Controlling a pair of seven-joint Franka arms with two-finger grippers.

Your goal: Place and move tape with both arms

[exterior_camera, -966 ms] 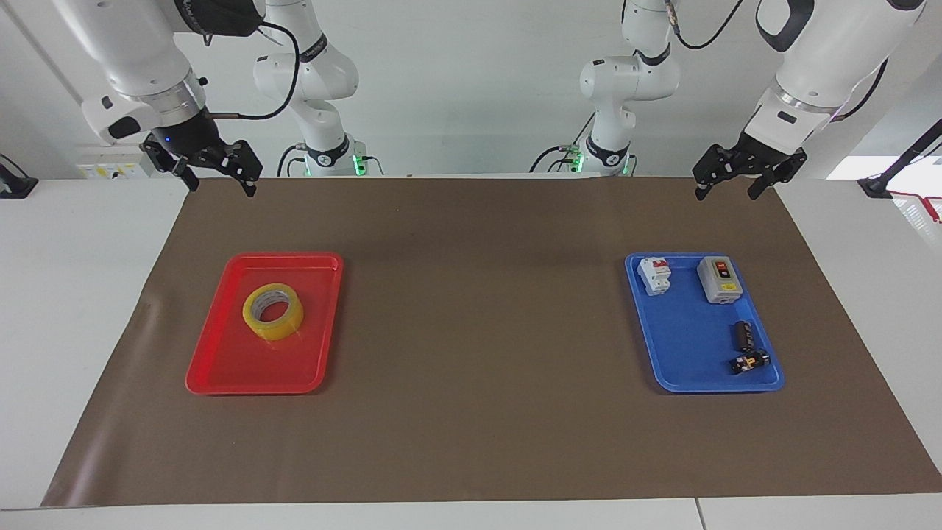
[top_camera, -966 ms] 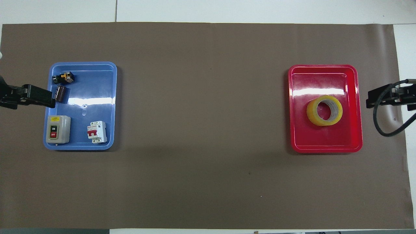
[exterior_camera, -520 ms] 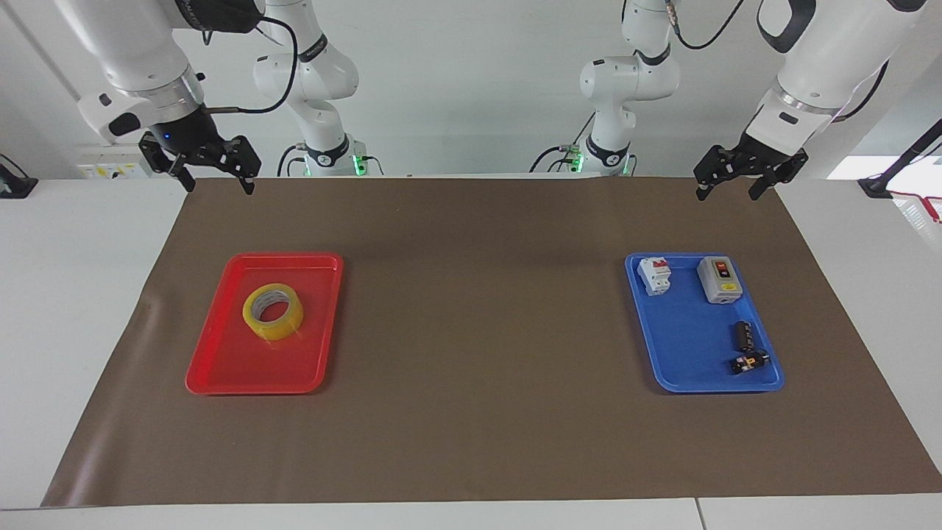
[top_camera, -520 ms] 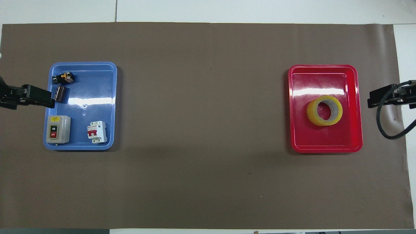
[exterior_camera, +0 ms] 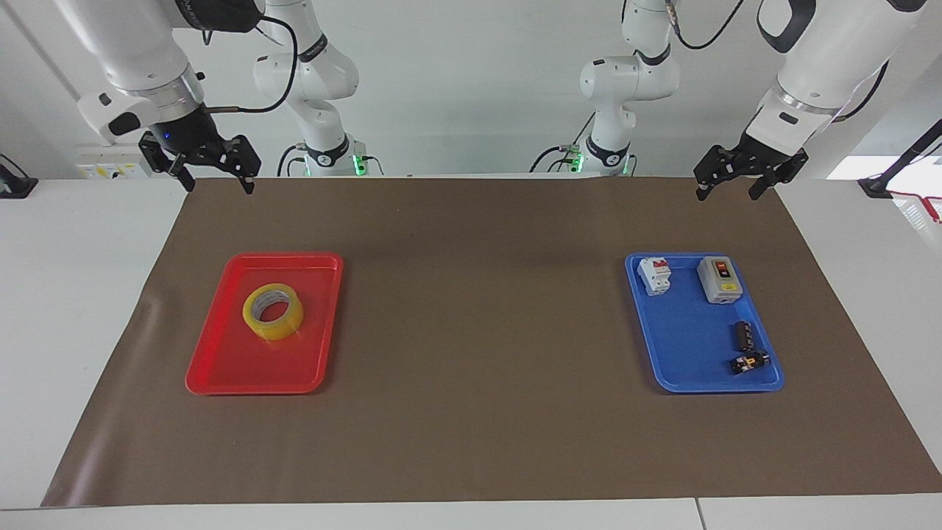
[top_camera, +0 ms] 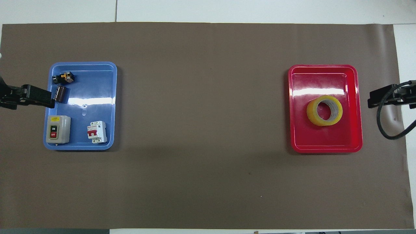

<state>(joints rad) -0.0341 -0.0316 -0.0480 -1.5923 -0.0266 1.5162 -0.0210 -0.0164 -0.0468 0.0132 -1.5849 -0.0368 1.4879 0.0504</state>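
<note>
Lying flat in the red plastic tray [exterior_camera: 221, 368], the ring-shaped roll of translucent yellow tape [exterior_camera: 273, 311] touches no gripper. The black right gripper [exterior_camera: 215, 184] hangs with fingers spread wide over the brown mat's edge; the black left gripper [exterior_camera: 728, 188] is equally wide.

From overhead, the tape [top_camera: 324, 110] sits mid-tray [top_camera: 325, 148]. The left gripper [top_camera: 35, 96] overlaps the blue plastic tray [top_camera: 97, 97] rim.
</note>
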